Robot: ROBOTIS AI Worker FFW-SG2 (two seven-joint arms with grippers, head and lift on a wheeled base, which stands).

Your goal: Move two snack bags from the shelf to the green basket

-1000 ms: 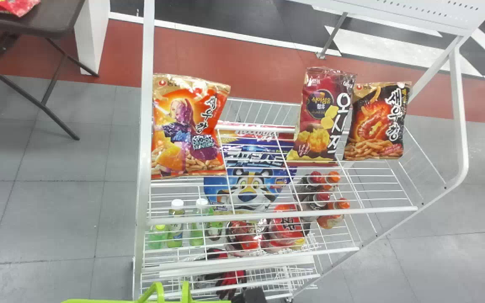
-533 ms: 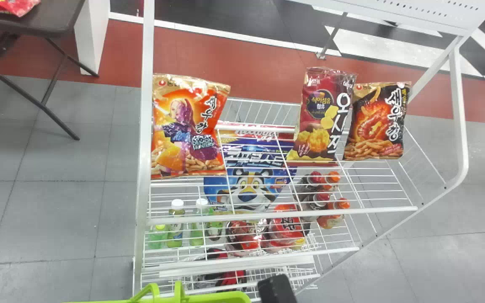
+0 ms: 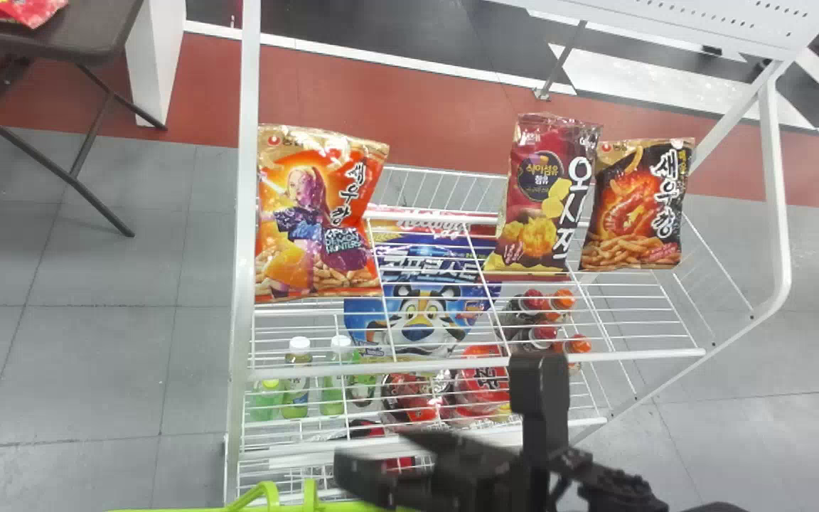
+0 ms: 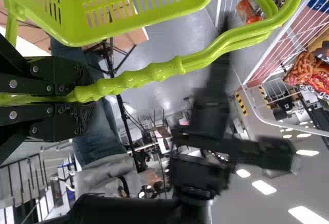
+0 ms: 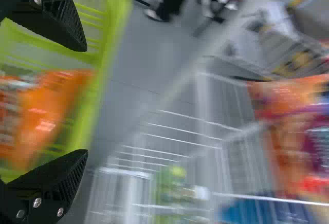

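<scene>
My left claw is clenched on the ribbed handle of a lime-green plastic basket on the near side of a white wire shelf, while my right claw, fingers spread, appears in front of the shelf's lower tiers. An orange snack bag lies inside the basket. Three more stand on the shelf's top tier: an orange-and-gold foil bag at its left end, and a maroon-and-yellow bag beside a black-and-orange bag toward its right. Green plastic bottles with white caps stand on the shelf's lower left.
</scene>
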